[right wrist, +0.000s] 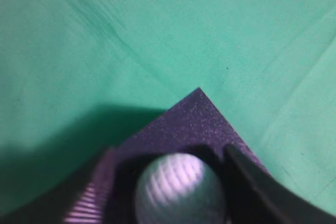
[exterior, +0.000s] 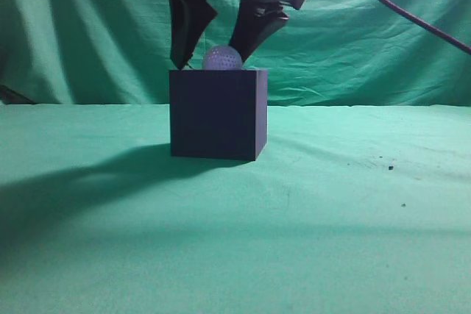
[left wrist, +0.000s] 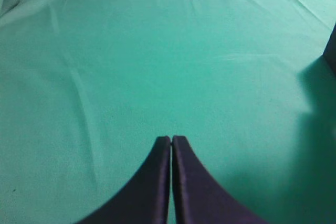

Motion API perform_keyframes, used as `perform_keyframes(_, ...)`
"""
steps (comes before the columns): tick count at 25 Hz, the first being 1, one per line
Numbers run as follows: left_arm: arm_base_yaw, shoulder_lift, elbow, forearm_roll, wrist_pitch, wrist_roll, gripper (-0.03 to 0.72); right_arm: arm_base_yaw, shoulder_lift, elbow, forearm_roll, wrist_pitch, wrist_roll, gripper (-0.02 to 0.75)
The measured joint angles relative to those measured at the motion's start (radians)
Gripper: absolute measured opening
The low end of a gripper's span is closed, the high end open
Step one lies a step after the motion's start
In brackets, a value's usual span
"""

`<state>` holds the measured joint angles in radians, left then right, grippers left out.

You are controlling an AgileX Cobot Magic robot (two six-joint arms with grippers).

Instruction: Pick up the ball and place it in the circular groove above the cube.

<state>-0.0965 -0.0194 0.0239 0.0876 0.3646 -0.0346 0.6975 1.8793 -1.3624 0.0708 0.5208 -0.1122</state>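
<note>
The small white dimpled golf ball [exterior: 222,58] sits atop the matte dark cube [exterior: 217,114], directly between the right gripper [exterior: 215,55] fingers. That gripper looks spread, barely clear of it; the left gripper [left wrist: 171,140] is clenched, empty.

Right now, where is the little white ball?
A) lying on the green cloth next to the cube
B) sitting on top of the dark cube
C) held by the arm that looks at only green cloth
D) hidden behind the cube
B: in the exterior view the ball sits on top of the cube, with the right gripper open around it, one finger on each side.
</note>
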Motion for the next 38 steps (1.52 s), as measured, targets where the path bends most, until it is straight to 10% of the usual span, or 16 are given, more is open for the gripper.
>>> perform_keyframes(7,0.0,0.0,0.0,0.0,0.0,0.0,0.0,0.0,-0.065,0.0,-0.003,0.029,0.0,0.528)
perform_keyframes(16,0.0,0.0,0.0,0.0,0.0,0.0,0.0,0.0,-0.341,0.0,-0.069,0.395,0.156,0.0)
perform_keyframes(38,0.0,0.0,0.0,0.0,0.0,0.0,0.0,0.0,-1.268,0.593,-0.102,0.45,0.326,0.0)
